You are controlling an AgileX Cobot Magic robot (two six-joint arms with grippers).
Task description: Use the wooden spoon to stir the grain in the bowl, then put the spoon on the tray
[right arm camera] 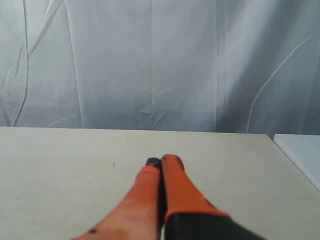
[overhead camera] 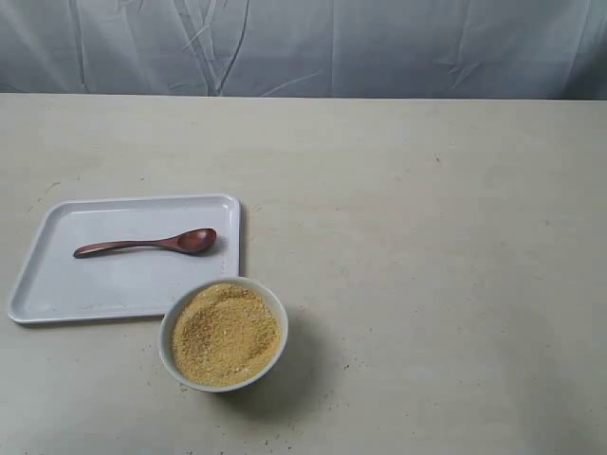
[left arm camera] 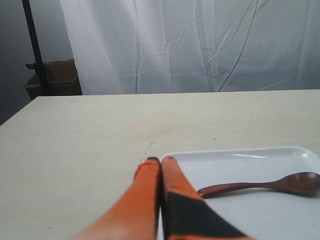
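Note:
The dark reddish-brown wooden spoon (overhead camera: 152, 244) lies flat on the white tray (overhead camera: 57, 284) at the table's left, its round end toward the right. Just in front of the tray stands the small white bowl (overhead camera: 171, 322), filled with golden-yellow grain (overhead camera: 225, 334). Neither gripper shows in the exterior view. In the left wrist view my left gripper (left arm camera: 160, 160) is shut and empty, its orange tips at the tray's (left arm camera: 235, 156) corner, a short way from the spoon's (left arm camera: 260, 185) handle. My right gripper (right arm camera: 161, 162) is shut with nothing in it, over bare table.
A pale wrinkled curtain (overhead camera: 303, 43) hangs behind the beige table (overhead camera: 427, 265). A cardboard box (left arm camera: 55, 79) and a dark pole (left arm camera: 34, 45) stand beyond the table's far corner in the left wrist view. A white surface's edge (right arm camera: 300, 150) shows in the right wrist view.

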